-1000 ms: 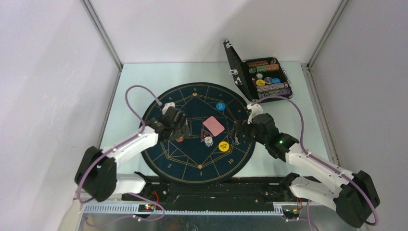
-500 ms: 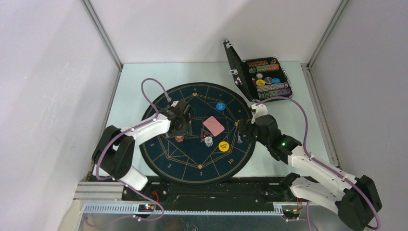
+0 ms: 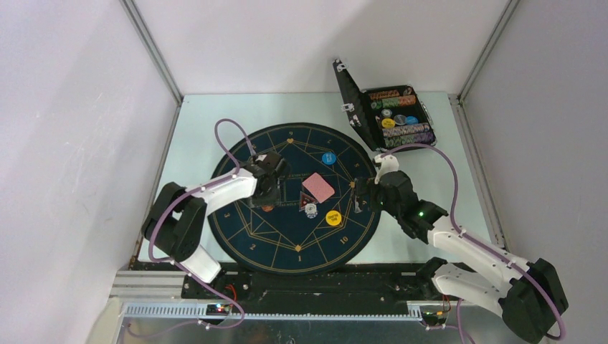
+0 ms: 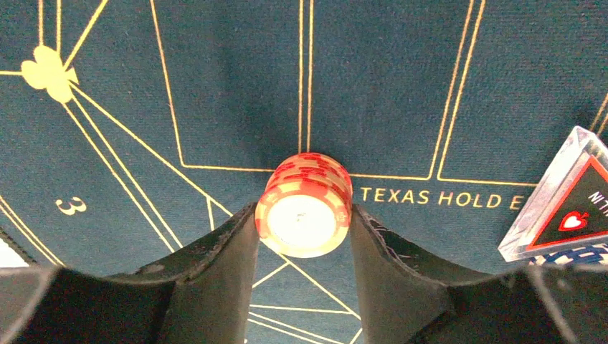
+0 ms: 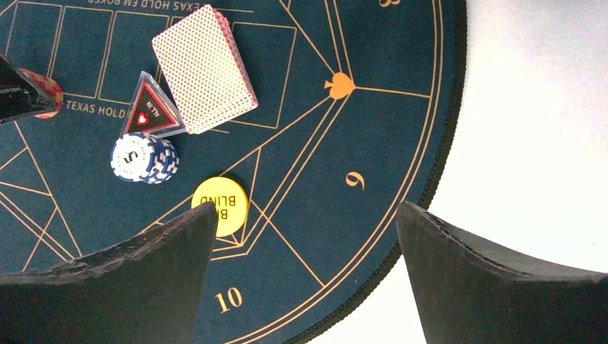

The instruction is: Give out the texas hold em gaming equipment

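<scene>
Left end effector point(image 4: 304, 228) narrowed, gripping red chips point(image 4: 305, 190).

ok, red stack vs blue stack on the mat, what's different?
Colour: the red stack is red with pale edge spots; the blue stack is blue and white. State: the red stack sits pinched between the left claw's fingers; the blue stack stands free beside the triangular marker. Both are short round chip stacks on the mat.
</scene>
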`<state>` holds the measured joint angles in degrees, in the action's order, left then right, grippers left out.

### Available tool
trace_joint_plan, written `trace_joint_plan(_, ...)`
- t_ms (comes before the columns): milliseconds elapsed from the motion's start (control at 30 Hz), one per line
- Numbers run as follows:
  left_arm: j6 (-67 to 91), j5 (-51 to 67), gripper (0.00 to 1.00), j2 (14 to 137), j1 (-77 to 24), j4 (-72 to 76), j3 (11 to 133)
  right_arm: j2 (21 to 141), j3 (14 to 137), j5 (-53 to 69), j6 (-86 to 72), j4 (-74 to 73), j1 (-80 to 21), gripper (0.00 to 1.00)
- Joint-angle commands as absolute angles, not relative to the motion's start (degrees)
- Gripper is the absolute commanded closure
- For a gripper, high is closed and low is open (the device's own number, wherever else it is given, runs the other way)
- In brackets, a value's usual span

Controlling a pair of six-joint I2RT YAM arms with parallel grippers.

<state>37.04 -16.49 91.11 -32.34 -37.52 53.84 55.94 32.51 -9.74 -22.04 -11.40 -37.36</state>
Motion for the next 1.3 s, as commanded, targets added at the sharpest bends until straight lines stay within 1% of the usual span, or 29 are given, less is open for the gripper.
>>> trace_joint_plan(0,36.65,-17.38,0.49,91.14,-32.48,-37.51,56.33,56.62,32.67,-11.54,-22.15,-9.35,-37.21,0.03)
trace_joint_plan(67,36.73,-16.96,0.53,91.13,-32.45,-37.38,56.38,56.76,32.67,-11.42,-22.14,-9.32,-37.22,0.03)
trace_joint_plan(133,36.74,-16.52,0.55,91.19,-32.43,-37.23,56.43,56.77,32.63,-11.41,-22.19,-9.34,-37.18,0.03)
trace_joint_plan(400,36.65,-15.74,0.57,90.85,-32.52,-37.13,56.64,57.39,32.69,-11.14,-22.14,-9.22,-37.24,0.03)
trace_joint_plan(500,36.65,-15.78,0.62,90.31,-32.52,-37.24,56.65,57.64,32.7,-10.94,-22.15,-9.1,-37.23,0.03)
trace_joint_plan(600,36.68,-15.81,0.65,89.8,-32.46,-37.29,56.59,57.66,32.68,-10.9,-22.15,-9.09,-37.25,0.03)
trace_joint_plan(700,36.69,-15.82,0.74,89.49,-32.5,-37.33,56.68,57.6,32.68,-10.92,-22.09,-9.13,-37.25,0.03)
trace_joint_plan(800,36.59,-15.85,0.75,89.58,-32.45,-37.27,56.77,57.57,32.69,-10.98,-22.11,-9.06,-37.22,0.03)
trace_joint_plan(867,36.54,-16.05,0.74,89.94,-32.52,-37.47,56.96,57.61,32.64,-10.91,-22.1,-9.11,-37.19,0.03)
trace_joint_plan(933,36.48,-16.16,0.6,90.45,-32.52,-37.61,56.95,57.58,32.64,-10.9,-22.12,-9.07,-37.24,0.03)
trace_joint_plan(967,36.48,-16.16,0.55,90.53,-32.52,-37.73,56.95,57.58,32.68,-10.85,-22.14,-9.12,-37.3,0.03)
trace_joint_plan(1000,36.48,-16.21,0.48,90.7,-32.52,-37.69,56.95,57.57,32.69,-10.89,-22.14,-9.13,-37.3,0.03)
trace_joint_plan(1067,36.47,-16.45,0.41,91.07,-32.52,-37.75,56.92,57.65,32.69,-10.82,-22.1,-9.13,-37.21,0.03)
trace_joint_plan(1133,36.47,-16.77,0.4,91.4,-32.52,-37.74,56.95,57.65,32.7,-10.83,-22.08,-9.13,-37.22,0.03)
trace_joint_plan(1267,36.41,-17.21,0.4,91.99,-32.39,-37.57,57.09,57.79,32.68,-10.74,-22.05,-9.08,-37.26,0.03)
